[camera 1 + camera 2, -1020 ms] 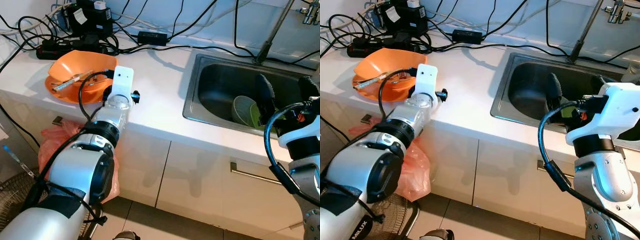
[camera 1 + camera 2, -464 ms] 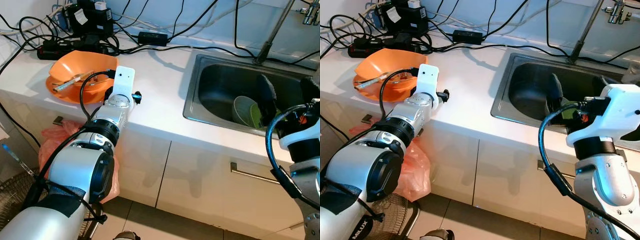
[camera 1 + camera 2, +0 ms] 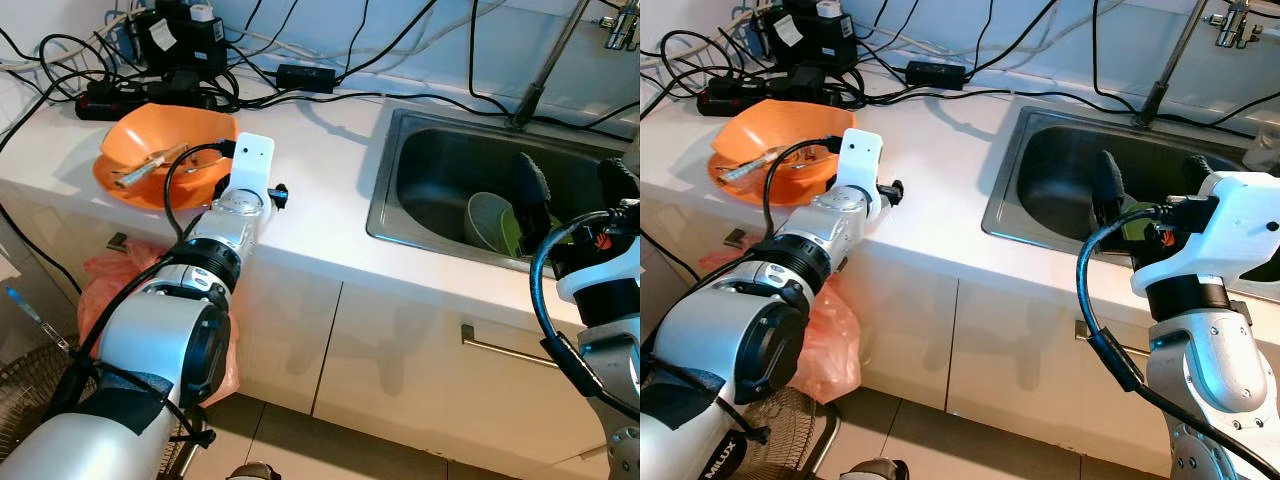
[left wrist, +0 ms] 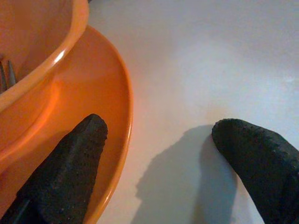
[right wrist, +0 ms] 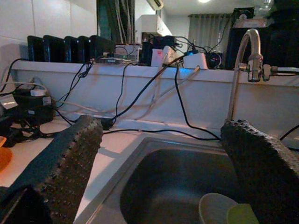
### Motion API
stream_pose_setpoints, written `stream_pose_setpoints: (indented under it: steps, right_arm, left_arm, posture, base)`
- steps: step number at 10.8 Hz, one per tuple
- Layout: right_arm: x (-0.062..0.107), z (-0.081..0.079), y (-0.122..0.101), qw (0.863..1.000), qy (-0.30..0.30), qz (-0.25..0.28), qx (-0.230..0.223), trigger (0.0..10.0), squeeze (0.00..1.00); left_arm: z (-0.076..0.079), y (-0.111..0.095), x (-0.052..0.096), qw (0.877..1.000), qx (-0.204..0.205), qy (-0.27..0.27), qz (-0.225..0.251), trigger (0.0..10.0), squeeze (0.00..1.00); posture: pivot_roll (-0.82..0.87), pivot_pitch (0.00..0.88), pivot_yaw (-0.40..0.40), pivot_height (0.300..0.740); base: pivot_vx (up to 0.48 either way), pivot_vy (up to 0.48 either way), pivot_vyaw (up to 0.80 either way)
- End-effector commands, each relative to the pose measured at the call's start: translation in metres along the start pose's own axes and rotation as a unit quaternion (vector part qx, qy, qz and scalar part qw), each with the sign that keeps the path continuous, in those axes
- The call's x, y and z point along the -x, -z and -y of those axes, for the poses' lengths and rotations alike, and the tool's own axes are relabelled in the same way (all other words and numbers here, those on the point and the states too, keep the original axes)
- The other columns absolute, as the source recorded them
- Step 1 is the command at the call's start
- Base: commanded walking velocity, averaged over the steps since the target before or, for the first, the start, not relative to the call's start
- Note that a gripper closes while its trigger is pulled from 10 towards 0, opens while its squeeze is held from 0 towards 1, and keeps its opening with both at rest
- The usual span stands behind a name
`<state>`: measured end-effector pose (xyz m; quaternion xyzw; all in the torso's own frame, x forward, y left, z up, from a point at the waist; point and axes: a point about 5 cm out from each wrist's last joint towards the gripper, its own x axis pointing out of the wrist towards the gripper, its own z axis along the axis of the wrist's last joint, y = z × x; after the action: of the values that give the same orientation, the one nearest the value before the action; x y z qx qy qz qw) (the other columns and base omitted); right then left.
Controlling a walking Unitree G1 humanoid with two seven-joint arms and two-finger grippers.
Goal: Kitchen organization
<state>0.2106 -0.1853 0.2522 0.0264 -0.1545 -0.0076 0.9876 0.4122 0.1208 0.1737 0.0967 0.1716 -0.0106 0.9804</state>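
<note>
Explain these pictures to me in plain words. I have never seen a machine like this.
This is a humanoid robot at a kitchen counter. The two wide pictures come from cameras in its head, looking down; the two close ones come from cameras on its wrists. The left gripper is open, one finger over the rim of an orange plate that carries an orange bowl with cutlery inside. The right gripper is open above the sink, where a pale dish lies. Neither holds anything.

My left arm reaches across the white counter to the orange bowl, while my right gripper hangs over the sink, fingers spread.
</note>
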Motion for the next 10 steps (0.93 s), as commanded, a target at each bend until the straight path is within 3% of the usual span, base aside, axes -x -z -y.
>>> stream_pose_setpoints:
  steps: [1,10]
  right_arm:
    - [0.002,0.002,-0.002,1.000,0.008,0.001,0.002,10.0,0.00]
    - [0.000,0.003,-0.004,1.000,0.008,0.002,0.006,10.0,0.00]
  left_arm:
    - [0.014,0.001,0.001,0.999,0.004,0.031,-0.015,10.0,0.00]
    - [0.044,-0.001,0.004,0.996,0.004,0.083,-0.010,10.0,0.00]
  posture:
    - [0.04,0.000,-0.042,0.740]
    - [0.03,0.000,-0.051,0.740]
  base:
    - [0.000,0.000,0.00]
    - [0.000,0.000,0.00]
